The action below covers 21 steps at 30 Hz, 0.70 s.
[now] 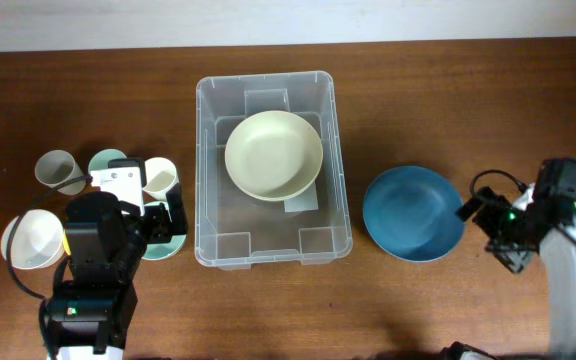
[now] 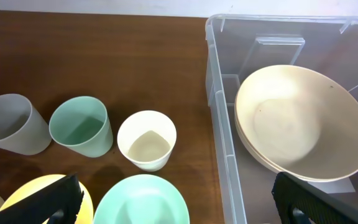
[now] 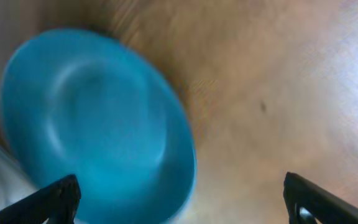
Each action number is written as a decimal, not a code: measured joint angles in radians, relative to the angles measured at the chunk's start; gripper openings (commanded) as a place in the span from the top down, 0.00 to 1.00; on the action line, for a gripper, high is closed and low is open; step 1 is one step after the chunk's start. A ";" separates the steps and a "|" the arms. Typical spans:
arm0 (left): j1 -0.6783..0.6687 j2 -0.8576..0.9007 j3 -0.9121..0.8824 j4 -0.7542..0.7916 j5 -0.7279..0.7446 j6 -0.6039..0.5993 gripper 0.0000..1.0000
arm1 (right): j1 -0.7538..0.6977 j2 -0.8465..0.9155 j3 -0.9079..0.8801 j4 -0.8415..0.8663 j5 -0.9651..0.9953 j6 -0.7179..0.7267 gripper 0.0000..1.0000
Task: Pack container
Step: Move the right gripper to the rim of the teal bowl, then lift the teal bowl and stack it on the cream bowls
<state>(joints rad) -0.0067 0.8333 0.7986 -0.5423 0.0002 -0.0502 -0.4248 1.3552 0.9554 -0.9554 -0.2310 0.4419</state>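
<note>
Container (image 1: 204, 170), cream bowl (image 1: 273, 153) inside, sits between left gripper (image 2: 176, 196) and right gripper (image 3: 179, 196), both gaping empty; blue bowl (image 1: 413, 213) just right of it; probably light, stiff, slick plastic; best taken by its rim.

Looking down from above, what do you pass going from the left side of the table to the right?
Grey cup → green cup → cream cup → container with a cream bowl inside → blue bowl.
</note>
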 measured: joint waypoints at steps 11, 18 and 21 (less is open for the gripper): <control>0.000 0.000 0.000 -0.003 0.000 0.000 0.00 | 0.001 0.367 0.000 0.173 -0.142 -0.053 0.22; 0.000 0.000 0.000 -0.004 0.000 0.000 0.00 | 0.041 0.391 0.001 0.183 -0.165 -0.080 0.71; 0.000 0.000 0.000 -0.004 0.000 0.000 0.00 | 0.052 0.392 0.001 0.185 -0.168 -0.080 0.84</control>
<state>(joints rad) -0.0067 0.8333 0.7986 -0.5465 0.0002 -0.0502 -0.3729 1.7470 0.9562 -0.7700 -0.3992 0.3622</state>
